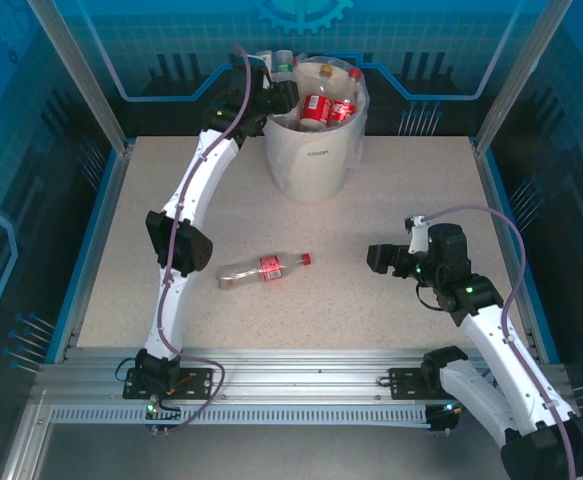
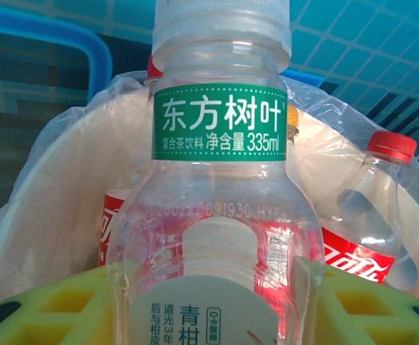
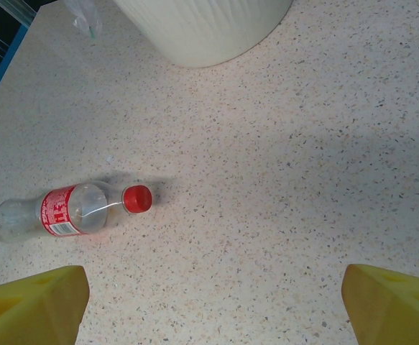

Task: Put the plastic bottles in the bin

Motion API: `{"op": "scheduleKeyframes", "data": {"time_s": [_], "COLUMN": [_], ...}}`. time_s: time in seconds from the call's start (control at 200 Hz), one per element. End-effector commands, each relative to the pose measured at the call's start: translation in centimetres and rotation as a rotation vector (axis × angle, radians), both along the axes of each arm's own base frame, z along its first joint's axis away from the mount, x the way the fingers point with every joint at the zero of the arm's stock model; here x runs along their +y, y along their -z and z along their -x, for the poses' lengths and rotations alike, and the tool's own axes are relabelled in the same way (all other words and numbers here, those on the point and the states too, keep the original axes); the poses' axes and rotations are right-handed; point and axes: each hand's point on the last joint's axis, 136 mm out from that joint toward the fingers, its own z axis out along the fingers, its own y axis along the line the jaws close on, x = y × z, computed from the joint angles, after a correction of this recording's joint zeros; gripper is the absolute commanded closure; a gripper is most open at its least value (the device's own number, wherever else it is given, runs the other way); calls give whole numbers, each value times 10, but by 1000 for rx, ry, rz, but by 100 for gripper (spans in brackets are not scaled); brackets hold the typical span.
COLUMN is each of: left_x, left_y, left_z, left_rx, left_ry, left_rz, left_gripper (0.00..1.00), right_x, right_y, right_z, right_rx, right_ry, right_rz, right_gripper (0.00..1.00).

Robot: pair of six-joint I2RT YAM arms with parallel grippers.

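Yellow pads (image 3: pixel 33 305) of the right pincer (image 1: pixel 375 258) sit in the lower corners of the right wrist view. They are spread wide with bare speckled table (image 3: pixel 288 180) between them, so this pincer is released and grasps nothing.

Beyond them, at the left of that frame, a small clear plastic bottle with a red cap and red label (image 3: pixel 69 212) lies on its side on the table, cap pointing right. The overhead view places it near the frame's centre, well apart from both pincers.

Farther on, at the top of the wrist frame, is the base of the tall off-white cylindrical bin lined with a clear plastic bag (image 1: pixel 311 150). From above, at upper centre, its open mouth is seen, with several red-labelled bottles (image 1: pixel 317 106) lying inside.

At the bin's upper-left rim is the left pincer (image 1: pixel 277 97). Its wrist view makes plain what the overhead view leaves unclear. The pincer is clenched on an upright clear plastic bottle with a green label band (image 2: pixel 220 215), a pad on each side. The bag-lined bin and its red-capped bottles are just behind.
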Motion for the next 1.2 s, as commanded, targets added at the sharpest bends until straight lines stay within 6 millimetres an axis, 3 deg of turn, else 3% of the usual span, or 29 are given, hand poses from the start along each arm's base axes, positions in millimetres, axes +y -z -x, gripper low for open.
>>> {"op": "scheduleKeyframes", "data": {"time_s": [0.0, 0.135, 0.255, 0.345, 0.405, 0.535, 0.68, 0.8, 0.916, 1.091, 1.196], "left_x": [-18, -24, -26, -28, -27, -23, -22, -27, -31, -31, -32], "left_y": [80, 70, 47, 26, 12, -15, -33, -25, -5, 23, 13], "left_z": [4, 8, 13, 17, 20, 24, 28, 28, 25, 18, 20], "left_rx": [214, 180, 117, 65, 30, -34, -80, -70, -30, 25, 3], "left_ry": [53, 100, 130, 147, 147, 130, 108, 112, 110, 105, 114], "left_rz": [-4, -31, -37, -41, -47, -51, -52, -70, -97, -134, -124], "left_gripper": [66, 45, 15, 3, 1, 2, 22, 35, 46, 52, 51], "right_x": [1, 1, 0, 1, 2, 3, 3, 3, 3, 1, 1], "right_y": [4, 5, 7, 8, 10, 12, 13, 14, 15, 13, 13], "right_z": [1, 1, 1, 0, 0, -1, -1, -1, 0, 1, 1], "right_rx": [10, 15, 16, 19, 20, 26, 27, 26, 28, 24, 24], "right_ry": [5, 8, 10, 8, 8, 5, 5, 4, 3, 8, 9], "right_rz": [-1, 2, 5, 0, -1, -4, -5, -8, -7, -1, 2], "right_gripper": [8, 8, 8, 8, 8, 8, 8, 8, 8, 8, 8]}}
